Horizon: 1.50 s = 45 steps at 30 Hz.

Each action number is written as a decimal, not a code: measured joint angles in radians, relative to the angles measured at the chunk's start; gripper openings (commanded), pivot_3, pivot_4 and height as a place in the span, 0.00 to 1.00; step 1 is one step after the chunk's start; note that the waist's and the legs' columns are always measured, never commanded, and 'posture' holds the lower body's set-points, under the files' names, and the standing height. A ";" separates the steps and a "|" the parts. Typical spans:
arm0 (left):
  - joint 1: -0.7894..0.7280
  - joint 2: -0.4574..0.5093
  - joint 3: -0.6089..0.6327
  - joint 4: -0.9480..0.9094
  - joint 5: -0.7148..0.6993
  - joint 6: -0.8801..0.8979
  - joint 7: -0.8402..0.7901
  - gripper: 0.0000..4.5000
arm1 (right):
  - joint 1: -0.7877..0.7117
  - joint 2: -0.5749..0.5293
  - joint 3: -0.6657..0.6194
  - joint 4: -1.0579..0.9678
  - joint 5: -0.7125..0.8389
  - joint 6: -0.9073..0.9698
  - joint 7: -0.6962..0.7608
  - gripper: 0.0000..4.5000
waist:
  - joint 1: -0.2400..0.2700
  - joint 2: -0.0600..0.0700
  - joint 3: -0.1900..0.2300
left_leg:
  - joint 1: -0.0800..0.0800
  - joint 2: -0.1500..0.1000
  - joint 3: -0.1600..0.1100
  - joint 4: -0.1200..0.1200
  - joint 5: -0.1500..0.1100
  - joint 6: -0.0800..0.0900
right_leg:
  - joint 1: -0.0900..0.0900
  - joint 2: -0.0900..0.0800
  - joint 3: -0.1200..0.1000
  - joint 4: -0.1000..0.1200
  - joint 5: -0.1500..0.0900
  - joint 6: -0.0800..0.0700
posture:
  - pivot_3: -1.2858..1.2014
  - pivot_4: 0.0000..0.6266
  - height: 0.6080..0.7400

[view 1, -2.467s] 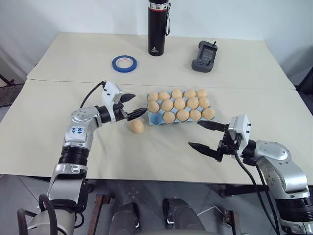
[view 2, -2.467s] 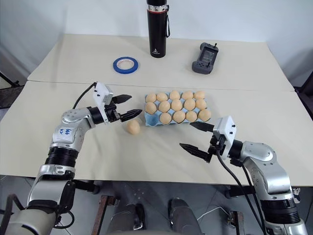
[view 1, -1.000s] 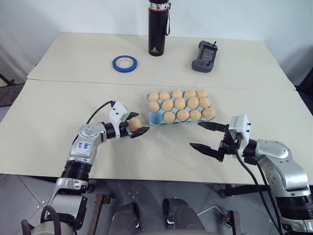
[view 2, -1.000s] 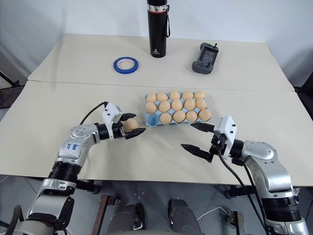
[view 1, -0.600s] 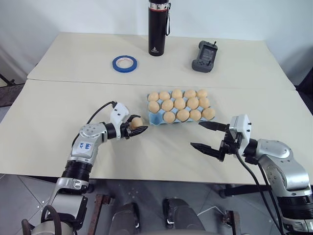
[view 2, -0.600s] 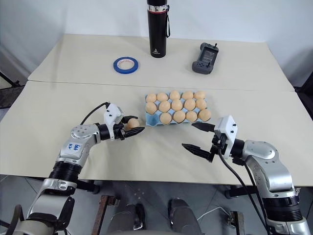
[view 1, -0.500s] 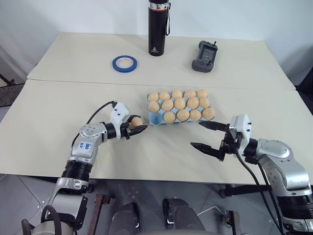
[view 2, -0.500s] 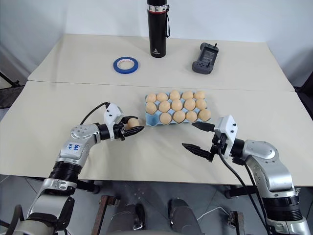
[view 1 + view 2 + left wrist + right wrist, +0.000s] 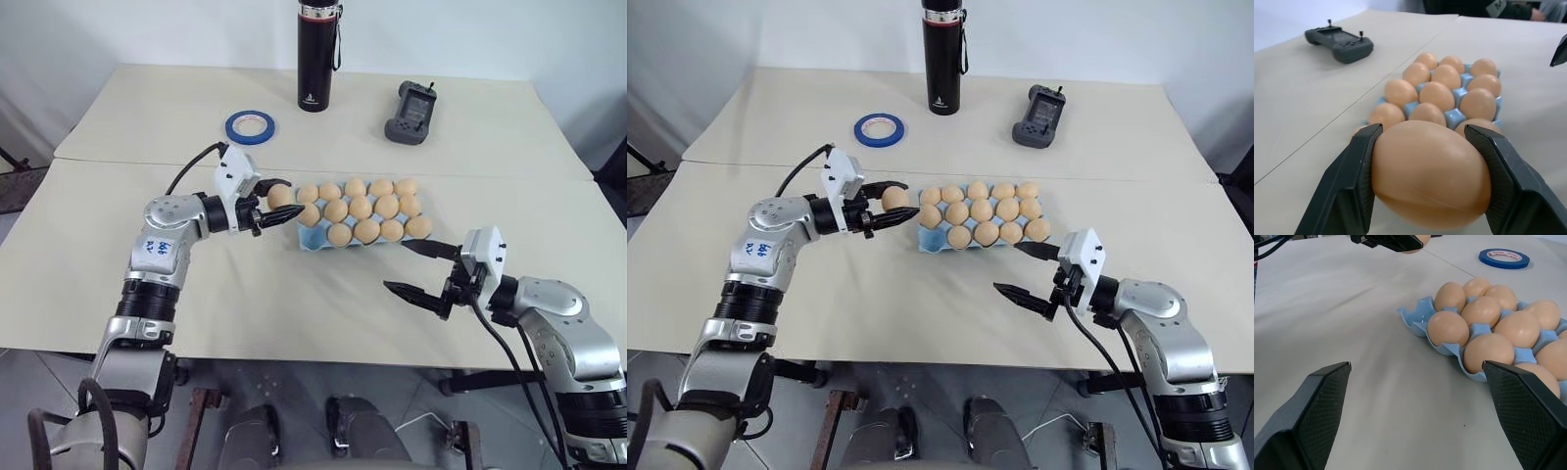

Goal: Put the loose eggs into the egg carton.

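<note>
Fourteen eggs (image 9: 361,208) fill the carton (image 9: 311,237); one egg (image 9: 281,196) in left pincer (image 9: 275,202).

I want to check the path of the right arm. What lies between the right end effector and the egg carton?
Only bare table: the right wrist view shows nothing between the open right end effector and the egg carton.

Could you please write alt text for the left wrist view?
The left gripper is shut on a tan egg, held above the table just short of the light blue egg carton full of eggs. A dark handheld controller lies beyond.
</note>
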 measured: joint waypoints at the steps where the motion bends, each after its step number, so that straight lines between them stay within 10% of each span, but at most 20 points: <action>1: -0.005 -0.012 -0.011 0.024 0.004 -0.009 -0.006 0.53 | 0.001 0.000 -0.001 0.000 0.000 -0.001 -0.001 1.00 | 0.000 0.000 0.000 | 0.000 0.000 0.000 0.000 0.000 0.000 | 0.000 0.000 0.000 0.000 0.000 0.000 | 0.52 0.24 1.00; 14: -0.120 -0.130 -0.072 0.323 0.079 -0.161 -0.040 0.53 | 0.019 0.000 -0.008 -0.012 -0.001 -0.002 -0.029 1.00 | -0.002 0.000 0.000 | -0.001 0.000 0.000 0.000 0.000 0.000 | -0.001 0.000 0.001 0.000 0.000 0.000 | 0.52 0.24 1.00; 20: -0.120 -0.127 -0.074 0.321 0.094 -0.138 -0.057 0.97 | 0.025 0.000 -0.021 -0.018 -0.001 -0.002 -0.033 1.00 | -0.002 0.000 0.000 | -0.001 0.000 0.000 0.001 0.000 0.000 | -0.001 0.000 0.000 0.000 0.000 0.000 | 0.52 0.24 1.00; 29: -0.120 -0.127 -0.068 0.312 0.094 -0.129 -0.056 0.99 | 0.008 0.001 -0.021 -0.017 -0.001 -0.003 -0.032 1.00 | -0.001 0.000 0.000 | -0.001 0.000 0.000 0.001 0.000 0.000 | -0.001 0.000 0.000 0.001 0.000 0.000 | 0.52 0.24 1.00; 45: 0.235 0.161 0.151 -0.254 -0.123 0.074 -0.095 0.99 | -0.081 -0.044 -0.009 0.099 -0.014 -0.031 0.090 1.00 | -0.005 0.000 0.000 | 0.001 0.000 0.000 0.001 0.001 -0.001 | 0.001 -0.001 0.000 0.002 0.000 0.000 | 0.52 0.24 1.00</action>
